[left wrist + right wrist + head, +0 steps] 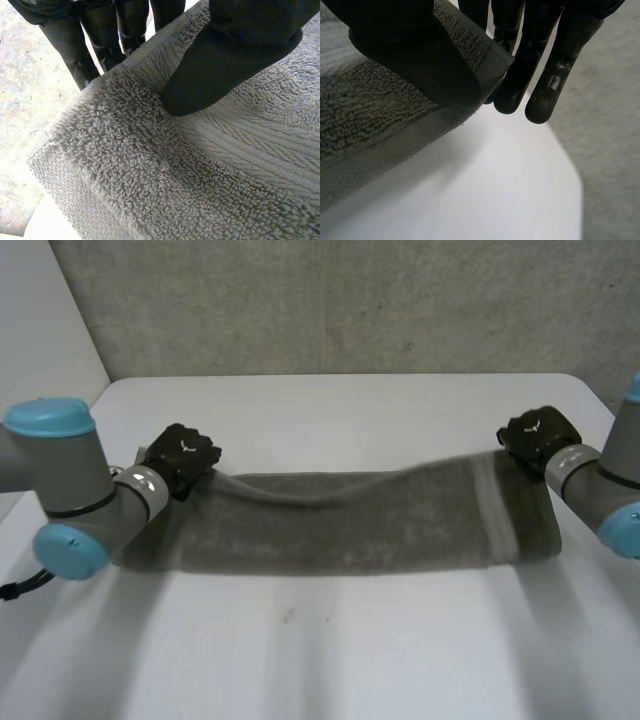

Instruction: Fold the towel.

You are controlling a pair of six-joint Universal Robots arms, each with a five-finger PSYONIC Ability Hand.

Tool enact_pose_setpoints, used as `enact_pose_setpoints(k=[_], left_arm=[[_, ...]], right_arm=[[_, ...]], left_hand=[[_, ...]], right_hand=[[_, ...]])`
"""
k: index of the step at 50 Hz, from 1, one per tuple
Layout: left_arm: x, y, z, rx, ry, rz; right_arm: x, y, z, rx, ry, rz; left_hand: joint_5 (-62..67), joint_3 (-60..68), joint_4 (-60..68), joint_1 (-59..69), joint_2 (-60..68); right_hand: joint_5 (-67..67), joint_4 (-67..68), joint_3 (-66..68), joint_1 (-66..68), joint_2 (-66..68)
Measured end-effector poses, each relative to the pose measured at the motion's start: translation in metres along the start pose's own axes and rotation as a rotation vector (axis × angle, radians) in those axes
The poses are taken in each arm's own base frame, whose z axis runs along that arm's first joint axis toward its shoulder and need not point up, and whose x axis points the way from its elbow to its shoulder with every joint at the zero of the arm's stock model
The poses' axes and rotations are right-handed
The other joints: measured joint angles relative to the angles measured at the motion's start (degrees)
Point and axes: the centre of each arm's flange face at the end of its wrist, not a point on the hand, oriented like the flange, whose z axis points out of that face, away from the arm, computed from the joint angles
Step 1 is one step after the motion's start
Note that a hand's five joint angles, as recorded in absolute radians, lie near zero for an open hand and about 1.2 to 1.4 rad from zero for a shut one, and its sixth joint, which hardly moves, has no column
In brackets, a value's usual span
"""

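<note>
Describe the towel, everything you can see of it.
The towel is grey-green terry with a looped pile and a flat woven band near its end. It lies as a long strip across the white table, with its near edge resting and its far edge raised at both ends, sagging in the middle. The left hand pinches its far left corner, thumb on top and fingers under. The right hand pinches the far right corner likewise.

White surface (400,660), rounded far corners, carries grey towel (350,530) stretched left to right across middle, near edge resting on it.
</note>
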Motion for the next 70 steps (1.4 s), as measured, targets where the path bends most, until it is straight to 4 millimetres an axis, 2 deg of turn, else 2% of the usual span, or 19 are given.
enact_pose_setpoints(k=[8,9,11,13,14,16,18,22,25,32,35,38,44,49,59,61,62,66,70], left_arm=[[-0.001,0.005,0.026,0.007,-0.042,-0.01],[-0.001,0.005,0.03,0.007,-0.048,-0.01],[0.0,0.005,0.031,0.008,-0.048,-0.01],[0.003,0.003,0.033,0.013,-0.046,-0.004],[0.004,0.002,0.033,0.015,-0.044,-0.002],[0.006,-0.002,0.032,0.025,-0.041,0.002],[0.006,-0.009,0.029,0.039,-0.042,0.004],[0.001,-0.019,0.024,0.058,-0.052,0.003],[-0.01,-0.039,0.011,0.095,-0.077,-0.015],[-0.028,-0.063,-0.02,0.139,-0.107,-0.123],[-0.032,-0.069,-0.041,0.151,-0.108,-0.241],[-0.031,-0.068,-0.051,0.153,-0.106,-0.303],[-0.025,-0.059,-0.075,0.176,-0.118,-0.471],[-0.023,-0.054,-0.086,0.226,-0.148,-0.539],[-0.022,-0.049,-0.087,0.266,-0.173,-0.551],[-0.02,-0.048,-0.087,0.262,-0.17,-0.549],[-0.02,-0.048,-0.087,0.26,-0.167,-0.549],[-0.017,-0.047,-0.088,0.256,-0.162,-0.549],[-0.015,-0.047,-0.09,0.252,-0.156,-0.548]], right_arm=[[-0.002,0.002,0.027,0.063,0.098,-0.028],[-0.004,0.004,0.032,0.069,0.107,-0.031],[-0.007,0.006,0.036,0.069,0.11,-0.033],[-0.012,0.008,0.039,0.064,0.106,-0.033],[-0.013,0.008,0.04,0.062,0.104,-0.032],[-0.015,0.005,0.039,0.064,0.101,-0.026],[-0.013,-0.002,0.035,0.074,0.104,-0.01],[-0.007,-0.012,0.029,0.093,0.112,0.022],[0.009,-0.032,0.009,0.138,0.119,0.114],[0.02,-0.05,-0.028,0.164,0.045,0.233],[0.019,-0.039,-0.052,0.093,-0.062,0.294],[0.017,-0.032,-0.059,0.056,-0.098,0.315],[0.005,0.011,-0.077,-0.118,-0.195,0.398],[0.0,0.037,-0.073,-0.141,-0.189,0.413],[-0.009,0.066,-0.053,-0.132,-0.18,0.384],[-0.01,0.071,-0.05,-0.139,-0.178,0.368],[-0.009,0.073,-0.049,-0.143,-0.172,0.36],[0.0,0.077,-0.047,-0.156,-0.134,0.34],[0.032,0.082,-0.045,-0.168,0.012,0.286]], left_hand=[[-1.88,-3.05,-1.92,-1.92,-3.02],[-12.58,-12.75,-12.86,-12.51,-12.9],[-13.48,-13.63,-13.75,-13.32,-13.77],[-34.33,-34.23,-34.72,-34.79,-34.56],[-42.15,-43.26,-43.44,-42.38,-43.38],[-45.95,-47.09,-46.91,-45.34,-47.28],[-54.31,-55.6,-55.75,-53.91,-55.67],[-55.8,-57.02,-57.04,-55.35,-57.19],[-57.5,-59.1,-59.19,-57.35,-59.2],[-57.95,-59.91,-59.95,-58.04,-60.05],[-57.96,-59.91,-60.0,-58.09,-60.11],[-57.96,-59.91,-60.0,-58.09,-60.11],[-58.01,-59.91,-60.0,-58.09,-60.11],[-58.01,-60.07,-60.06,-58.29,-60.16],[-58.02,-60.07,-60.06,-58.29,-60.17],[-58.04,-60.07,-60.06,-58.29,-60.19],[-58.03,-60.07,-60.06,-58.29,-60.19],[-58.03,-60.07,-60.06,-58.29,-60.2],[-58.04,-60.07,-60.06,-58.29,-60.2]], right_hand=[[0.0,0.0,0.0,0.0,0.0],[-10.75,-11.64,-11.63,-11.13,-11.64],[-10.75,-11.64,-11.63,-11.13,-11.64],[-10.75,-11.64,-11.63,-11.13,-11.64],[-46.45,-48.39,-49.04,-41.85,-48.5],[-53.23,-55.22,-55.74,-45.63,-54.1],[-53.59,-55.39,-56.14,-45.86,-54.35],[-53.67,-55.39,-56.14,-45.86,-54.35],[-53.72,-55.39,-56.14,-45.86,-54.35],[-53.73,-55.39,-56.14,-45.86,-54.35],[-53.74,-55.39,-56.14,-45.86,-54.35],[-53.74,-55.39,-56.14,-45.86,-54.35],[-53.71,-55.31,-55.92,-45.78,-54.28],[-42.73,-43.75,-42.9,-36.07,-42.31],[-22.78,-22.5,-21.65,-17.95,-20.64],[-10.57,-9.62,-9.37,-8.1,-7.91],[-5.21,-4.19,-4.23,-4.43,-2.72],[-3.1,-1.84,-2.28,-3.24,-0.86],[-1.87,-0.26,-1.52,-3.06,-0.24]])
